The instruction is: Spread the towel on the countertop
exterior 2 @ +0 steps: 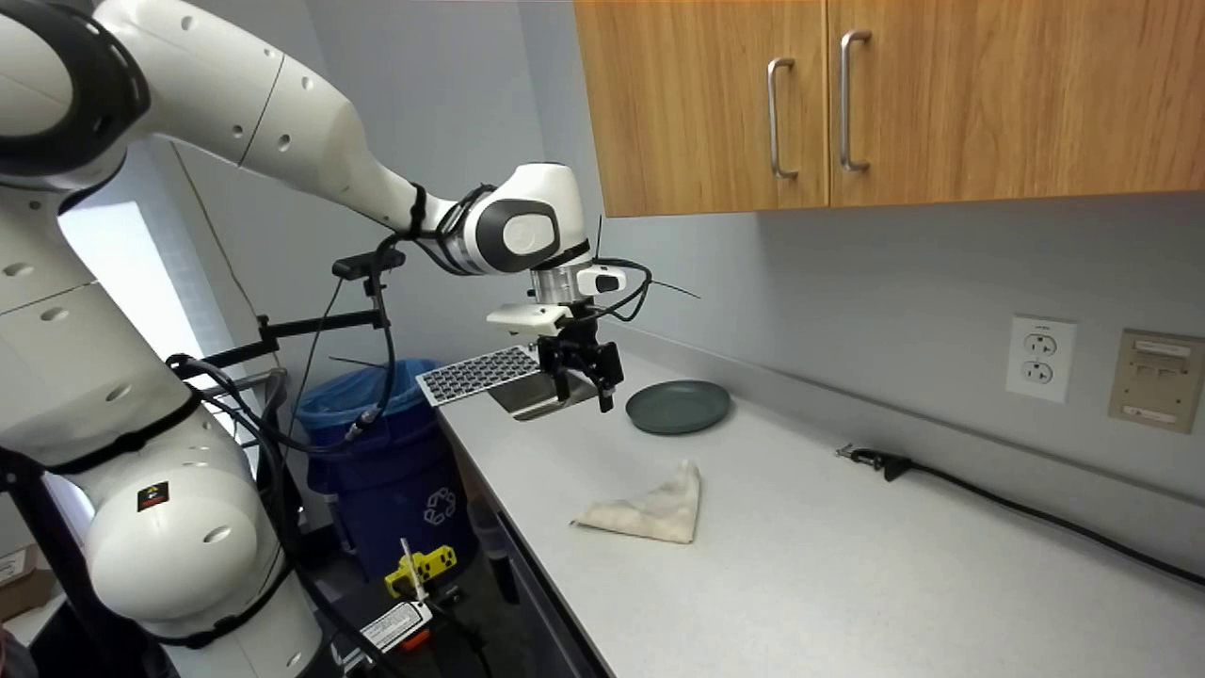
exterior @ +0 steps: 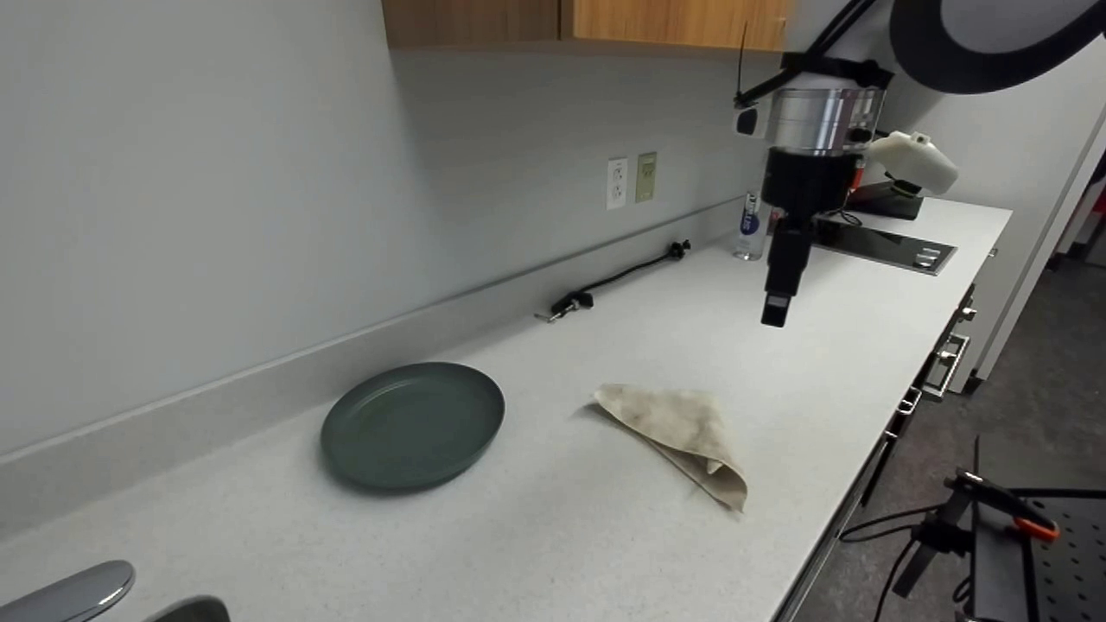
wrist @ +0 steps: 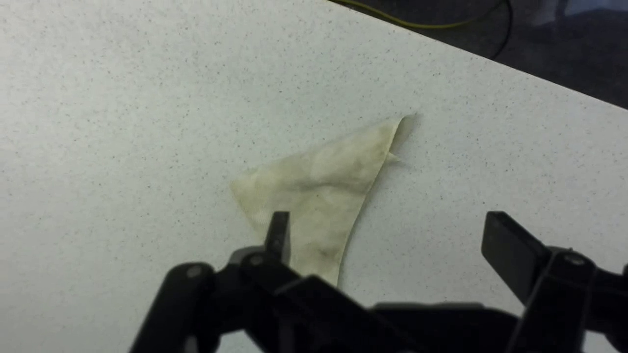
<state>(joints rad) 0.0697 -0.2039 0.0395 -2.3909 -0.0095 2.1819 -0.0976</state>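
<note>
The beige towel lies folded in a rough triangle on the white countertop [exterior: 536,536]. It shows in both exterior views, as the towel [exterior: 670,419] and the same towel [exterior 2: 654,508]. In the wrist view the towel [wrist: 324,191] has one edge lifted and curled, with a small corner peeking out from under it. My gripper [wrist: 386,230] is open, its fingers wide apart and nothing between them. In both exterior views the gripper [exterior: 775,307], also seen as [exterior 2: 586,386], hangs above the counter, apart from the towel. The towel's lower end is hidden behind the left finger in the wrist view.
A dark green plate [exterior: 413,426] lies near the wall. A black cable with a clamp [exterior: 570,302] runs along the backsplash. A bottle [exterior: 750,229] and a cooktop [exterior: 890,246] are farther along. A sink [exterior 2: 541,394] and wooden cabinets [exterior 2: 715,113] also border the counter.
</note>
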